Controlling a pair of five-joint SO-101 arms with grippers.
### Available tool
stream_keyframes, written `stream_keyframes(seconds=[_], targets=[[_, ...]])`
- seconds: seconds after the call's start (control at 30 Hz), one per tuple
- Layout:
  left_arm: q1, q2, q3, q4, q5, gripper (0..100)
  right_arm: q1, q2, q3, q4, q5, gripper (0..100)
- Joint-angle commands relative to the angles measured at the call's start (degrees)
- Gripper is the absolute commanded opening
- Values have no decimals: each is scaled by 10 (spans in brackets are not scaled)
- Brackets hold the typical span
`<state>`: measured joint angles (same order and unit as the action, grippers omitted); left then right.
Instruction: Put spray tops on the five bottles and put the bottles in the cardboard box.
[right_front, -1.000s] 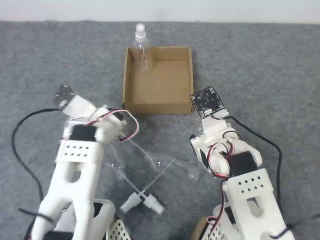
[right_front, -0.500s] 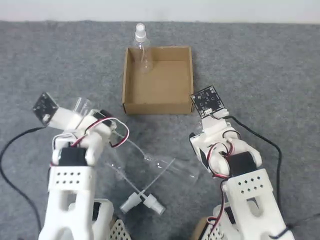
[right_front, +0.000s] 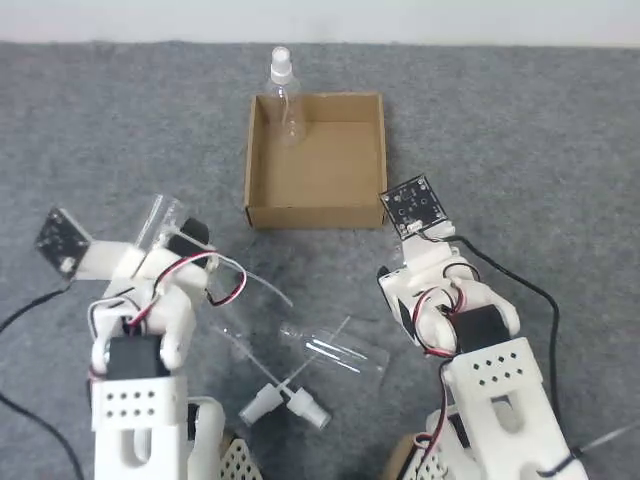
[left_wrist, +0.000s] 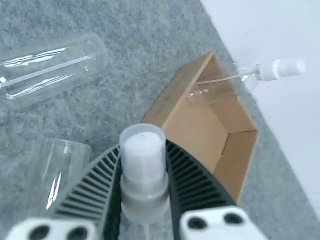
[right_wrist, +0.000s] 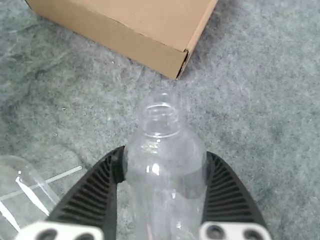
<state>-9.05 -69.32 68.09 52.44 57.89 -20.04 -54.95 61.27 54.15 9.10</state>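
Note:
My left gripper (left_wrist: 143, 150) is shut on a white spray top (left_wrist: 143, 172); in the high view this gripper (right_front: 205, 265) is at the left, and the top's thin tube (right_front: 265, 285) points right. My right gripper (right_wrist: 164, 157) is shut on a clear bottle (right_wrist: 162, 135) with an open neck, just short of the cardboard box (right_wrist: 150, 30). The box (right_front: 316, 215) stands at the back centre, and a bottle with a spray top (right_front: 285, 95) leans in its far left corner. A clear bottle (right_front: 335, 350) lies between the arms, with two loose spray tops (right_front: 258, 405) (right_front: 308, 408) nearer the front.
Another clear bottle (right_front: 155, 222) lies beside the left arm. In the left wrist view two bare bottles (left_wrist: 50, 70) (left_wrist: 60, 170) lie on the grey carpet short of the box (left_wrist: 210, 115). Cables trail from both arms. Open carpet lies to either side of the box.
The left arm has swung back and to the left, with the spray top and its tube in the gripper. A bottle lying between the arms has stayed in about the same place. The right arm has barely moved.

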Motion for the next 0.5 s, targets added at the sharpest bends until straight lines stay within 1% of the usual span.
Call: stream_keyframes(seconds=[0.0, 0.23, 0.47], targets=[[-4, -69, 9, -14, 6, 12, 1, -23, -8, -13, -1, 91], [-4, -175, 51, -16, 6, 12, -21, -24, -8, -12, -4, 91], [-4, -268, 89, -16, 6, 12, -21, -24, -7, -12, -5, 91]])
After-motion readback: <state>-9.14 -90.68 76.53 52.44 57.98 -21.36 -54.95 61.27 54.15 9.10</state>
